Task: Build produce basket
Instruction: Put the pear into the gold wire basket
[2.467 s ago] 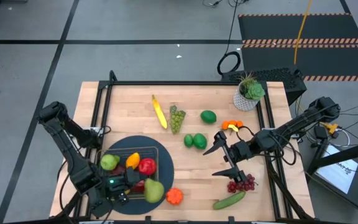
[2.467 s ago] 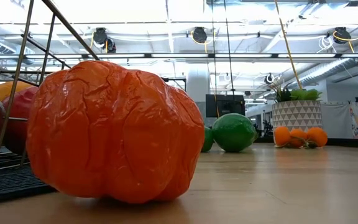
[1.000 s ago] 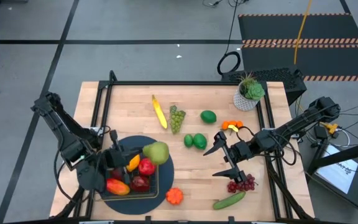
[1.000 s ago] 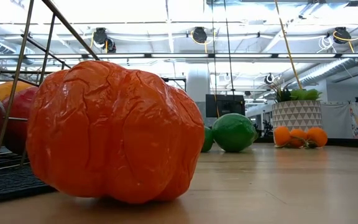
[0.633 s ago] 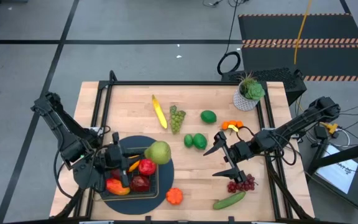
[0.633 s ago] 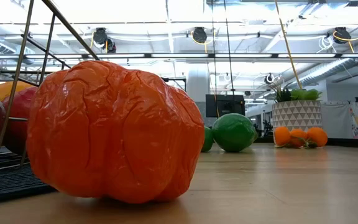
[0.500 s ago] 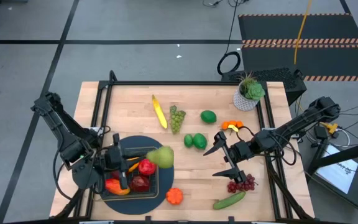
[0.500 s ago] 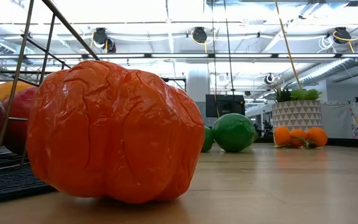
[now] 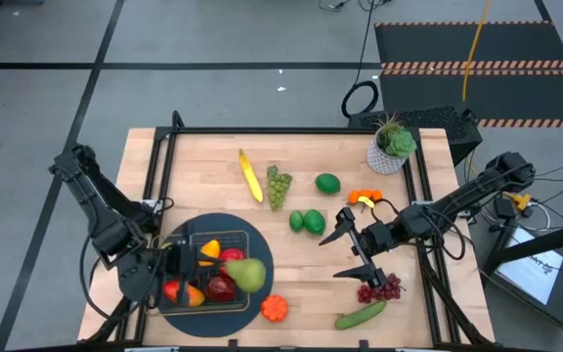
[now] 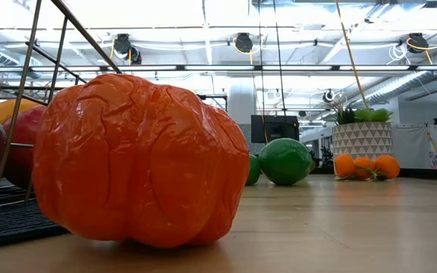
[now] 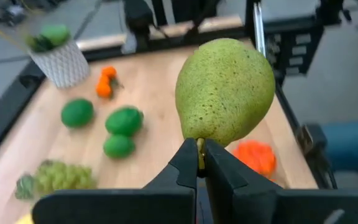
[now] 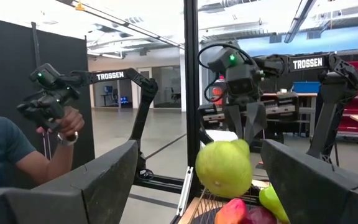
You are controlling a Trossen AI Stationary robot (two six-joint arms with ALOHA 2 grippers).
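Your left gripper (image 11: 199,163) pinches the pear (image 11: 225,92) by its stem — lower it gently into the basket (image 9: 203,279), then let go; right fingers (image 12: 98,177) wait apart.

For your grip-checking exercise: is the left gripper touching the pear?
Touching. The left wrist view shows the left gripper with its fingertips shut on the stem end of the pear, no gap between them. The high view shows the pear over the basket.
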